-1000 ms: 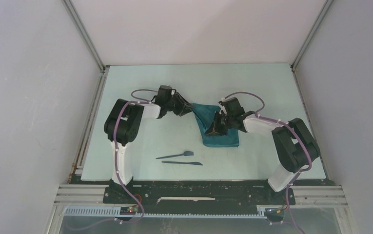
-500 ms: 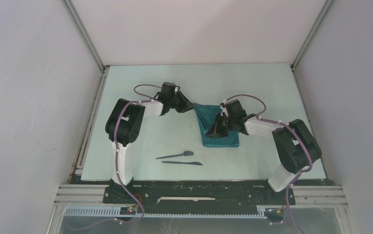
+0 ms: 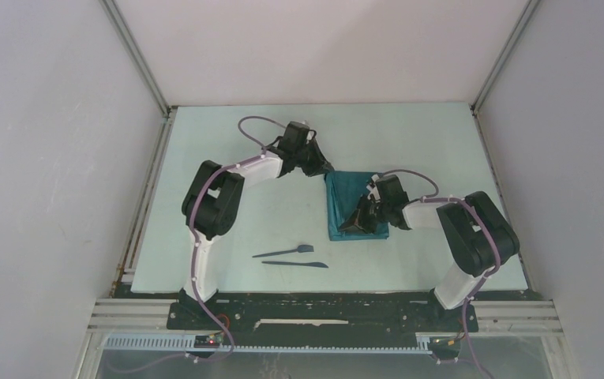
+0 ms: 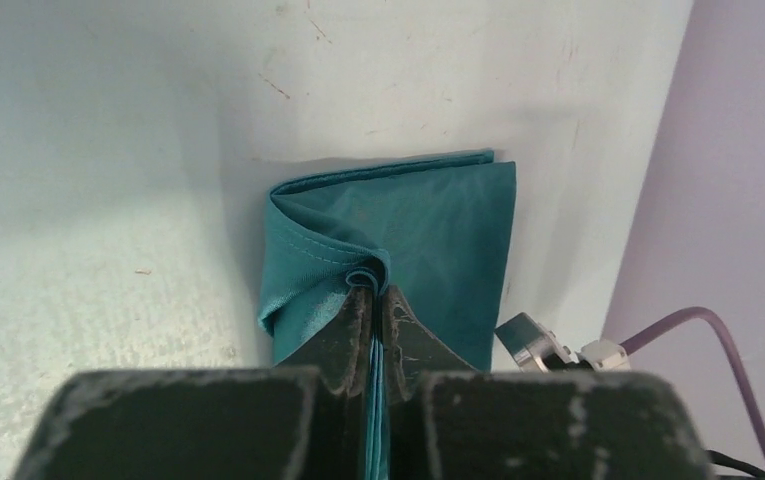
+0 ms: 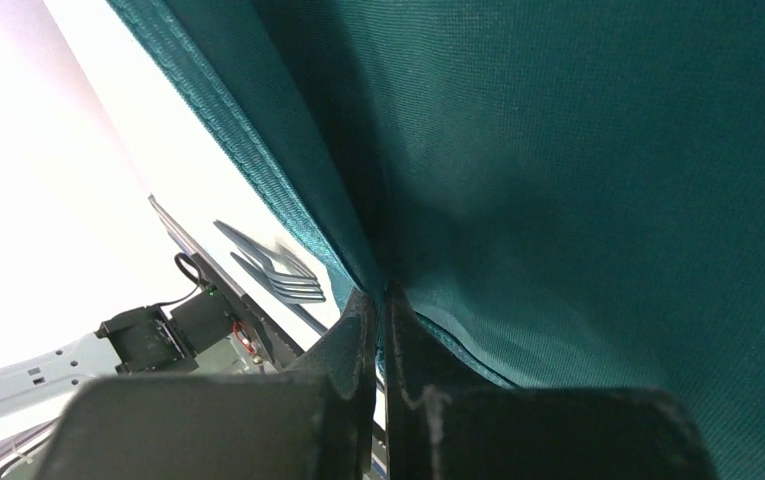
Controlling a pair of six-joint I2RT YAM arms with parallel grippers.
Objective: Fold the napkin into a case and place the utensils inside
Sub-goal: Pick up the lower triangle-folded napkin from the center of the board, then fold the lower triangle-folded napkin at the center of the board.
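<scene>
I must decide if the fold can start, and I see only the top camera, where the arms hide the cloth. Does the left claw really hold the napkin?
Observer: Yes. From the left wrist camera, the left claw is shut on a curled hem of the napkin.
Operator: And the other one?
Observer: The right claw is shut too, pinching a napkin edge, as its own wrist camera shows.
Operator: Is the rest of the cloth flat?
Observer: From the left wrist, the far part lies flat as a folded rectangle. Only the side strung between the two claws is lifted.
</scene>
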